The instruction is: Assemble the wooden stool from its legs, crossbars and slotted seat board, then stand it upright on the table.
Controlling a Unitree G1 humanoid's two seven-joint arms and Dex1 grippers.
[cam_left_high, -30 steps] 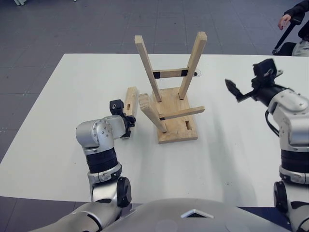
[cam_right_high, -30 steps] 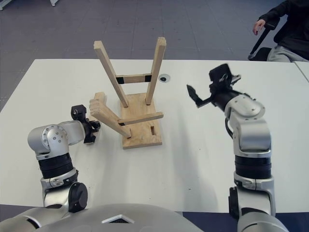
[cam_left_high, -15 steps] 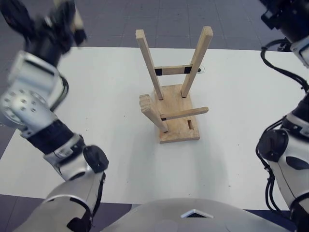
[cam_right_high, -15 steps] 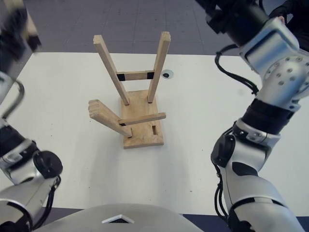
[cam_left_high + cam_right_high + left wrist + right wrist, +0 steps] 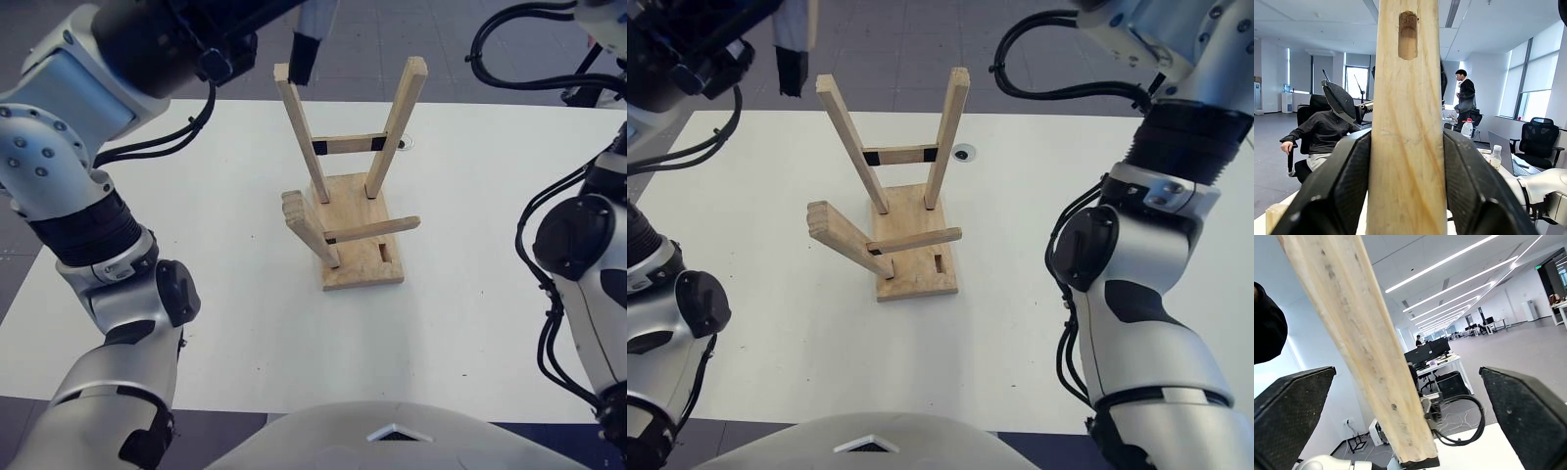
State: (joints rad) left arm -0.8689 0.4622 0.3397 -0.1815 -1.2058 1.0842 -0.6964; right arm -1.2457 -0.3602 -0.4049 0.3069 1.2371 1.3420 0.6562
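The slotted seat board [image 5: 361, 257] lies upside down on the white table [image 5: 196, 245]. Two legs [image 5: 299, 127] [image 5: 397, 122] stand up from it, joined by a crossbar [image 5: 348, 145]. A third leg [image 5: 309, 233] leans tilted at its left with a crossbar [image 5: 372, 230] attached. My left gripper [image 5: 1408, 161] is shut on a loose wooden leg [image 5: 1408, 73], held high over the table's far edge [image 5: 794, 39]. The fingers [image 5: 1293, 416] of my right gripper [image 5: 1410, 401] are open and spread wide, and a wooden leg [image 5: 1366, 342] shows between them untouched.
A round cable hole [image 5: 964, 153] sits in the table just behind the stool. Bare tabletop lies to the left, right and front of the seat board. Both arms rise at the sides of the head views, past the table's edges.
The left gripper took the loose leg from the table left of the stool and lifted it high. The right arm rose from the table's right side to above the view.
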